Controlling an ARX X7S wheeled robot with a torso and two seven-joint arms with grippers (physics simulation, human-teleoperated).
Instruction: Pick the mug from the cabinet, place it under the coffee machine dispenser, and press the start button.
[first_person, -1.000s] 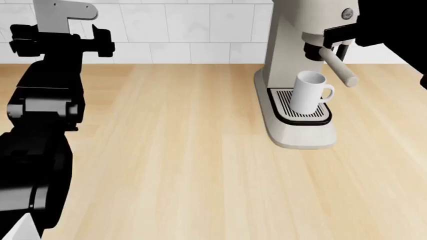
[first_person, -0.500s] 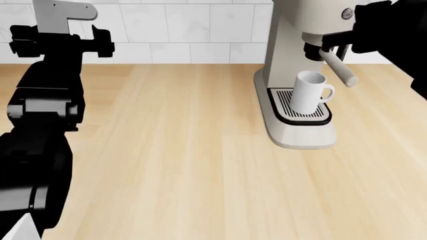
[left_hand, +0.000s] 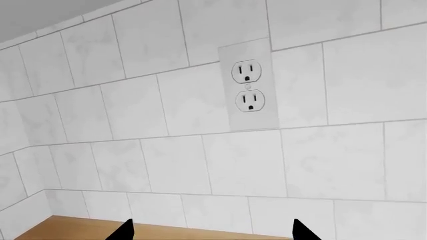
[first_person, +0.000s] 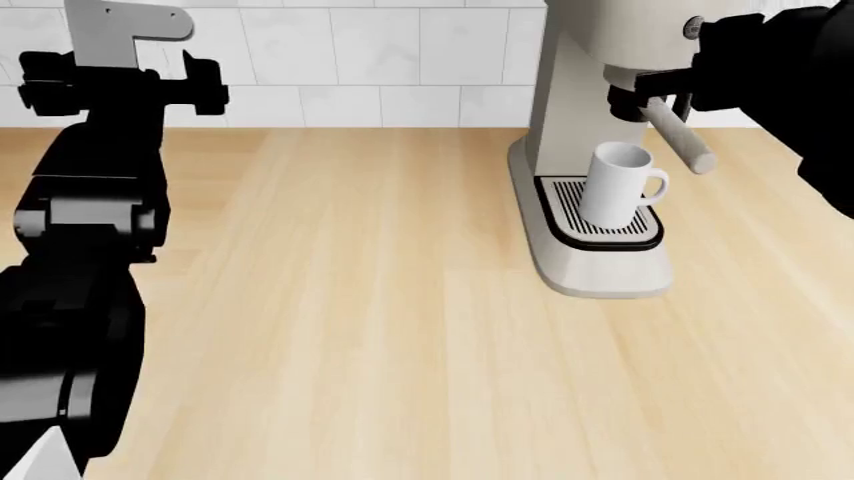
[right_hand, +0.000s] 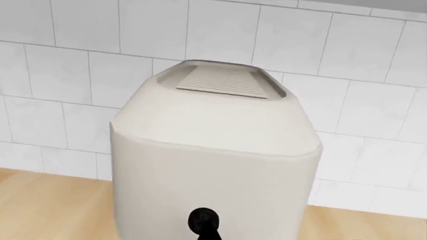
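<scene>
The white mug (first_person: 617, 182) stands upright on the drip grille of the cream coffee machine (first_person: 587, 60), under the dark dispenser (first_person: 623, 100), handle to the right. My right gripper (first_person: 710, 45) is shut and empty, with its tip against the start button (first_person: 694, 28) on the machine's head. In the right wrist view the joined black fingertips (right_hand: 209, 233) touch the dark round start button (right_hand: 202, 218). My left gripper (first_person: 120, 85) is open and empty, raised at the far left near the wall. Its two tips show wide apart in the left wrist view (left_hand: 210, 234).
The slanted cream steam wand (first_person: 678, 135) hangs just right of the mug. A white tiled wall (first_person: 374, 60) with a socket (left_hand: 248, 85) backs the wooden counter (first_person: 360, 300). My left arm fills the left side of the head view.
My right arm has moved left along the machine's head, bringing the gripper tip up to the start button. The mug and the left arm have not moved.
</scene>
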